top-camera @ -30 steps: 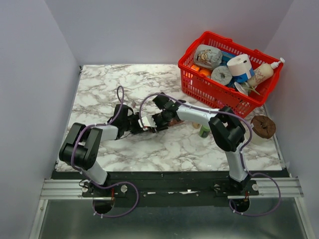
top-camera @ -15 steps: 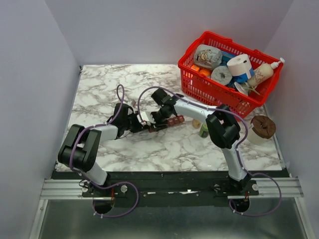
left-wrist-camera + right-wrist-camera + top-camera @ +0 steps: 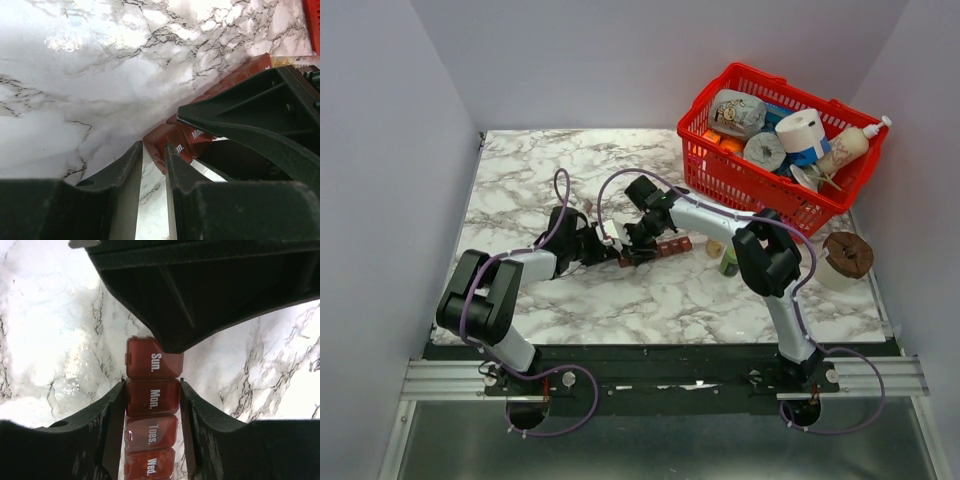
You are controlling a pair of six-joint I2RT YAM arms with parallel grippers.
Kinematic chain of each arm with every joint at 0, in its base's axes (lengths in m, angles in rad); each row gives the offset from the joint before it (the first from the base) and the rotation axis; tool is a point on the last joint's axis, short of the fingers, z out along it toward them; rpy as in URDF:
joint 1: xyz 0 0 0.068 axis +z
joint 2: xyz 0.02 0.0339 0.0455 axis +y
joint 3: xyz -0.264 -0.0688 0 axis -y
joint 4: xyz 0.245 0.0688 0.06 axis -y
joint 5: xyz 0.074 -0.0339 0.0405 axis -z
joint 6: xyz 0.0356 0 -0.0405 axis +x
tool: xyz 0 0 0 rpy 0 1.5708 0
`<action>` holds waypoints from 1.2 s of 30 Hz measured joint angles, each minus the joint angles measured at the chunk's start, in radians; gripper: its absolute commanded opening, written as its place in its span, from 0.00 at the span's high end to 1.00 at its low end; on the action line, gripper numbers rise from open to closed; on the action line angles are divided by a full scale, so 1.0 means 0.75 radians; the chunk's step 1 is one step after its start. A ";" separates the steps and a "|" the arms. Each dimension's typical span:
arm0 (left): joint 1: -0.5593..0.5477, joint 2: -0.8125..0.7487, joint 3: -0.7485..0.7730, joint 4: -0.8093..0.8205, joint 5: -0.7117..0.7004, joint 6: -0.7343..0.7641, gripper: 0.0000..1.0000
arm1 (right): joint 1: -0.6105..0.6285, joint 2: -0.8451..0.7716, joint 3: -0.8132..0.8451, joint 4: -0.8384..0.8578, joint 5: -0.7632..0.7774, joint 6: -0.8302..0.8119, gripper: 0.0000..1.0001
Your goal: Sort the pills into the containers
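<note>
The strip [image 3: 151,397] lies flat on the marble tabletop [image 3: 520,180], about mid-width, slanting with its far end towards the basket [image 3: 750,192]. Its lids read Sun., Mon., Tues. and Wed. in the right wrist view, and all four of these are down.

The right claw [image 3: 152,385] straddles the strip from above and is closed on it at the Mon. cell. One finger [image 3: 112,412] presses on each long side. The Sun. cell sticks out beyond the fingertips, with a small tab at its left edge.

The left claw [image 3: 154,156] comes in low from the other side, at the Sun. end. It is narrow, with only a slit of tabletop showing between its fingers [image 3: 122,182]. Nothing sits in that slit. The strip's end corner lies just past the tips, and I cannot tell whether they touch it. The two claws sit close together, and each fills part of the other's wrist view as a black mass.

The red basket stands at the far right corner, full of rolls, bottles and packets. A small bottle [image 3: 730,263] stands near the right arm, between the strip and a brown round thing [image 3: 847,254] at the right edge.
</note>
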 measured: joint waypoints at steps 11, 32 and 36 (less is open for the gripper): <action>0.000 -0.008 -0.046 0.046 0.090 -0.048 0.65 | 0.000 -0.068 -0.141 0.176 0.014 0.090 0.58; -0.009 0.025 -0.075 0.108 0.103 -0.086 0.68 | 0.000 -0.104 -0.244 0.299 0.046 0.126 0.50; -0.009 0.025 -0.075 0.107 0.097 -0.085 0.69 | 0.000 -0.105 -0.244 0.298 0.049 0.136 0.59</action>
